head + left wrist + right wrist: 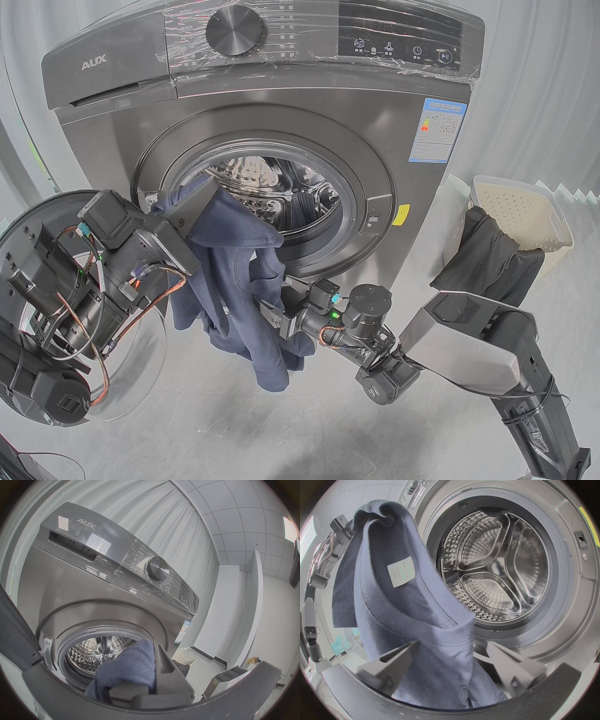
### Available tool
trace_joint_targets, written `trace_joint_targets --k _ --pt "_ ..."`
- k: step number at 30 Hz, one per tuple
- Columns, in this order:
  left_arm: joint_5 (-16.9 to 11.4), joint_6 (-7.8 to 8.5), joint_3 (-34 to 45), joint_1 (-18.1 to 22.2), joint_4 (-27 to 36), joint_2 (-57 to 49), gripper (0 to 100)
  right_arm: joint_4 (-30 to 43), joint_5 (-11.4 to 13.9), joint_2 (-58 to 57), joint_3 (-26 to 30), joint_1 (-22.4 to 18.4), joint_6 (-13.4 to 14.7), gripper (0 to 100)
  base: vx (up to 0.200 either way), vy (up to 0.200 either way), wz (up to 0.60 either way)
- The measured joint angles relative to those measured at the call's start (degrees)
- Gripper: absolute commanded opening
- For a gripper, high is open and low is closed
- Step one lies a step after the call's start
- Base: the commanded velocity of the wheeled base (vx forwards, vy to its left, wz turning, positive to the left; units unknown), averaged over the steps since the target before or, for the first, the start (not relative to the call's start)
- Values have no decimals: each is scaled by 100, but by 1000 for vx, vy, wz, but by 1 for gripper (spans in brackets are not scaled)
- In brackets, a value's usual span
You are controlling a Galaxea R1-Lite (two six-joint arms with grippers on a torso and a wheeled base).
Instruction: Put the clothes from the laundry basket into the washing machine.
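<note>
1. The navy garment (pixel 237 250) was found clamped by its upper edge in the left gripper (pixel 200 203). It was held at the left rim of the drum (pixel 281 187) mouth of the washing machine (pixel 262 112). Most of the cloth hung outside, below the opening.
2. The right gripper (pixel 452 645) was noted lower down with its fingers spread wide. A fold of the hanging cloth lay between them, and nothing was pinched.
3. The step in hand was judged to be feeding this garment through the opening.
4. It was judged that the right fingers should be closed on the hanging fold, low down. That bulk should then be lifted over the lip of the door seal and pushed in first, so that no tail is left trailing outside.
5. The left grip should be let go only once the held edge is carried well past the rim. If released at the rim, the weight of the cloth outside would likely drag it back out.
6. The open door (pixel 134 369) was noted just behind the left arm, and room to swing there was judged tight.
7. A dark garment (pixel 494 259) was seen draped over the rim of the laundry basket (pixel 531 212), to the right of the machine. No cloth was seen in the visible part of the drum, so the task was judged to be at an early stage.
</note>
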Motion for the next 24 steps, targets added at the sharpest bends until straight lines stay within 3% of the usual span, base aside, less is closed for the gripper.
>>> trace_joint_targets --k 13,17,24 --pt "5 -38 -9 21 2 30 0 -50 -2 -132 110 67 -28 0 0 0 0" --pt "10 -54 -11 38 0 39 0 -33 -13 -523 636 39 -24 0 0 0 0" --pt "11 -60 -22 63 0 45 0 -22 -35 -1469 2055 -118 -27 0 0 0 0"
